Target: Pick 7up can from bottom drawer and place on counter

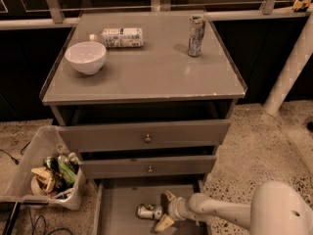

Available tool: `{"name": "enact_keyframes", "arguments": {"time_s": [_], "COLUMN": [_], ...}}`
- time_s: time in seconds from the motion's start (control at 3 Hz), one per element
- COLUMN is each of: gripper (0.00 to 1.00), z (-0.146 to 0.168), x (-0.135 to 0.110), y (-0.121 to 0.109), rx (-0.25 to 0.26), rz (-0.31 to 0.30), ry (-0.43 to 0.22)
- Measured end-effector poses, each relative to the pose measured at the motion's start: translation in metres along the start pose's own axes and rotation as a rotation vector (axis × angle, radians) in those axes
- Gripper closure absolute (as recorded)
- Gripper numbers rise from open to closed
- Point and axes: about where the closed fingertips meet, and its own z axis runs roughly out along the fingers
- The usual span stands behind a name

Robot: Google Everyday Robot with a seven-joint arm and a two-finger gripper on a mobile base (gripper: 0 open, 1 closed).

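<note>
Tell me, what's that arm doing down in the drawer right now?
Pincer open, down in the bottom drawer. Soda can on its side right beside it, not gripped. Nothing between them.

Two cans (149, 211) (196, 29), three drawers (107, 137) (112, 167) (117, 210), one tool (165, 210)

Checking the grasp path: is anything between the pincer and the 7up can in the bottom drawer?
Nothing visible is. The pincer is open inside the bottom drawer, right next to the 7up can lying on its side, with no other object between them.
</note>
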Motion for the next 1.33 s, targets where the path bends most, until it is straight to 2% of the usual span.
{"name": "enact_keyframes", "arguments": {"time_s": [0.67,1.0,1.33], "gripper": [0.00,0.13,0.36], "z": [0.049,0.053,0.053], "x": [-0.001,-0.001,-0.001], "y": [0.013,0.014,0.014], "rx": [-0.058,-0.064,-0.064], "rz": [0.030,0.032,0.032], "ry": [-0.008,-0.010,-0.010]}}
